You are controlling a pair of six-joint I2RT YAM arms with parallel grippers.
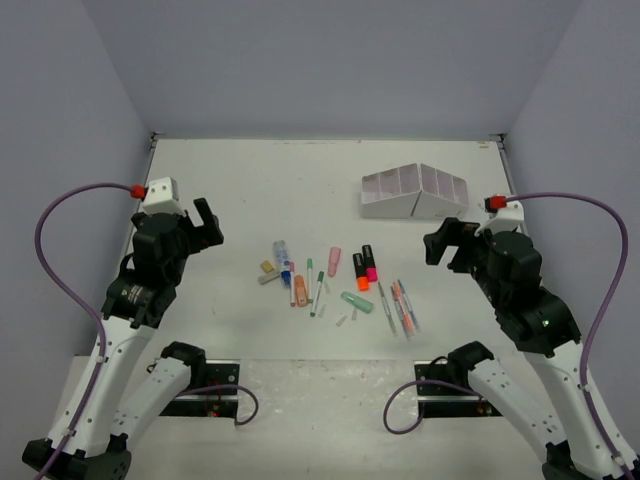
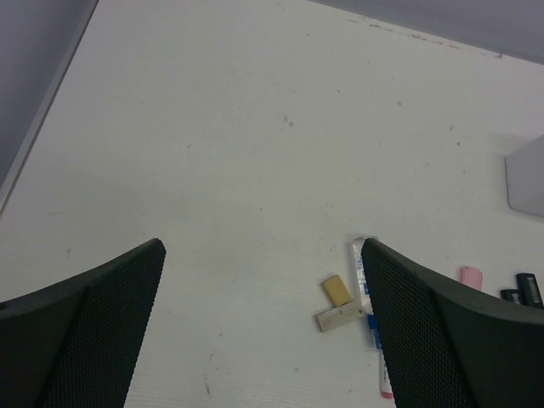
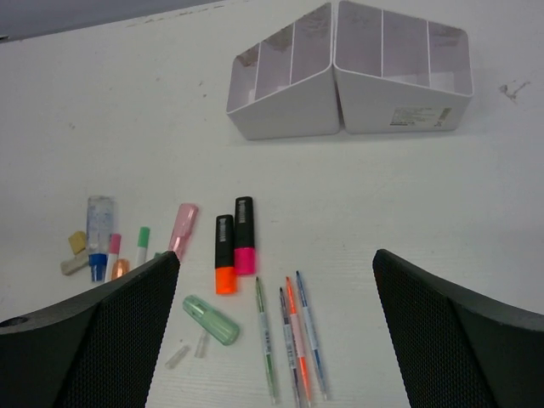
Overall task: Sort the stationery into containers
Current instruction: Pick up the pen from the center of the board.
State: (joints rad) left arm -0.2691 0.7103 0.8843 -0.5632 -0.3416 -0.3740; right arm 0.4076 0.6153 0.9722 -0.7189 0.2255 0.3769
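While the left gripper [image 1: 207, 226] and right gripper [image 1: 441, 246] hover with jaws wide apart, holding nothing, the stationery [image 1: 365, 268] lies scattered mid-table [image 1: 250, 180], nearer than the white organizer [image 1: 390, 207] at far right. Pens [image 3: 266, 340] likely light, stiff, prone to roll; pinch mid-barrel.

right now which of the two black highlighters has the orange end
The orange highlighter is the left one of the pair in the right wrist view, lying slightly nearer the camera; the pink highlighter beside it ends in pink.
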